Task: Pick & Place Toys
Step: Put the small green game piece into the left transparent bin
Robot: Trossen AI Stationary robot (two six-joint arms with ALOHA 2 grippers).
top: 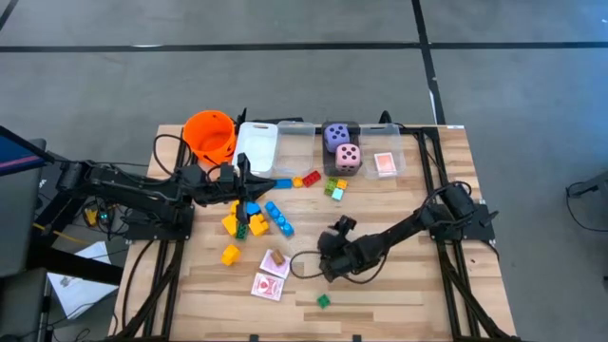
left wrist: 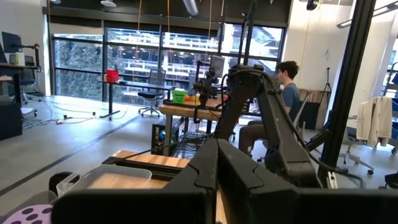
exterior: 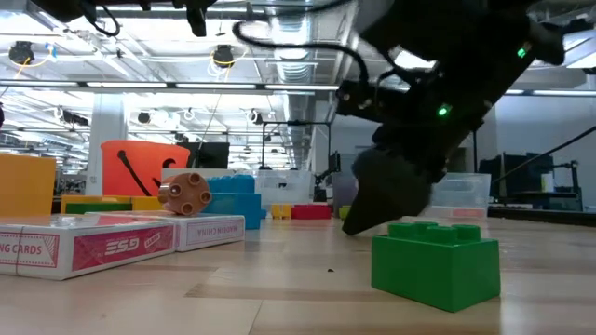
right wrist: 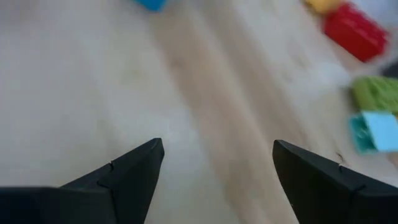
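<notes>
The right arm reaches in from the table's right edge, stretched low and diagonally toward the table's middle, elbow near the edge and wrist bent down. Its right gripper (right wrist: 217,155) hovers over bare wooden tabletop (top: 418,275), jaws spread wide apart with nothing between them. In the low view its dark fingers angle down to a point close above the wood, just behind a small green plastic block (exterior: 435,261) that lies alone near the front edge.

The left arm extends horizontally from the left side toward the table's centre. Its left gripper (top: 249,182) sits above a cluster of small yellow and blue plastic blocks (top: 255,218), fingers clenched together and empty; its wrist camera looks level across the room, where a seated person (left wrist: 283,99) shows at a distant desk.

More small blocks, red, yellow and green (top: 323,182), lie loose in front of a row of rectangular plastic bins (top: 294,142) along the far edge. A big soft purple die (top: 336,136) and a big soft pink die (top: 349,158) rest in one bin; a red-patterned playing card pack (top: 384,163) lies in the next. An orange plastic bucket (top: 210,134) stands at the row's left end. Two more red-patterned card packs (top: 271,275) lie flat on the wood left of the right gripper, with a single yellow block (top: 230,254) nearby.
</notes>
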